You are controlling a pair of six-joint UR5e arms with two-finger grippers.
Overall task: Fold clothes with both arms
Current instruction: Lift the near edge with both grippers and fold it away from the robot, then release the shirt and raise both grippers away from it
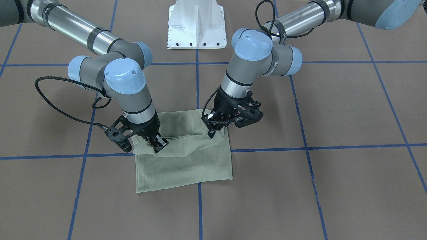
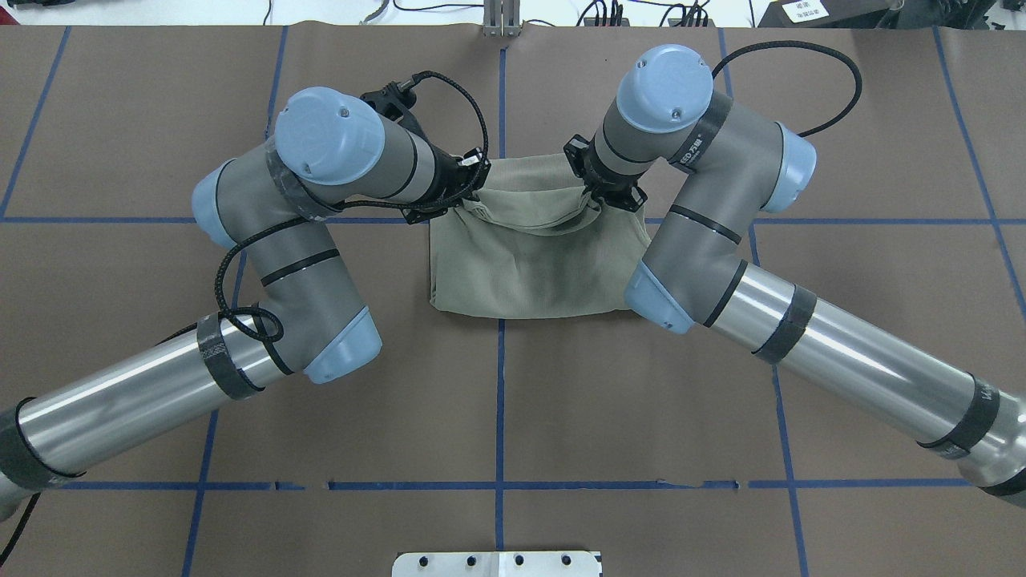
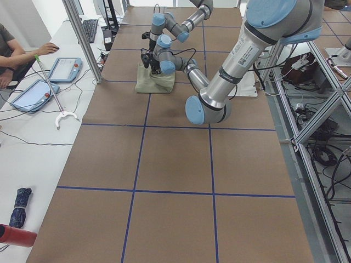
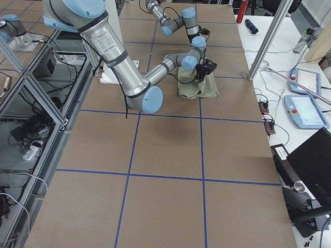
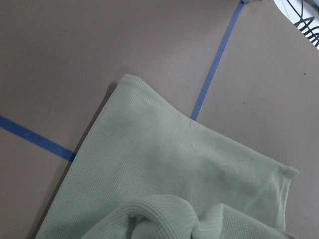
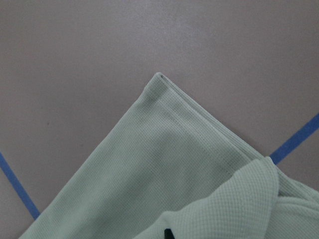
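The sage-green shirt (image 1: 186, 166) lies folded into a rough rectangle in the middle of the brown table, and also shows in the overhead view (image 2: 529, 272). My left gripper (image 1: 211, 134) is shut on a bunched upper layer at one side edge of the shirt, also seen in the overhead view (image 2: 471, 199). My right gripper (image 1: 157, 146) is shut on the same layer at the opposite edge, also seen overhead (image 2: 599, 202). The held edge sags between them over the flat lower layer. The left wrist view (image 5: 164, 164) and the right wrist view (image 6: 149, 179) each show a flat shirt corner with gathered cloth below. Logo, label and tag are hidden.
The white metal base (image 1: 195, 23) stands at the robot side of the table. Blue tape lines (image 1: 199, 213) cross the brown surface in a grid. An operator (image 3: 11, 49) and tablets (image 3: 68, 68) are at a side desk beyond the table edge.
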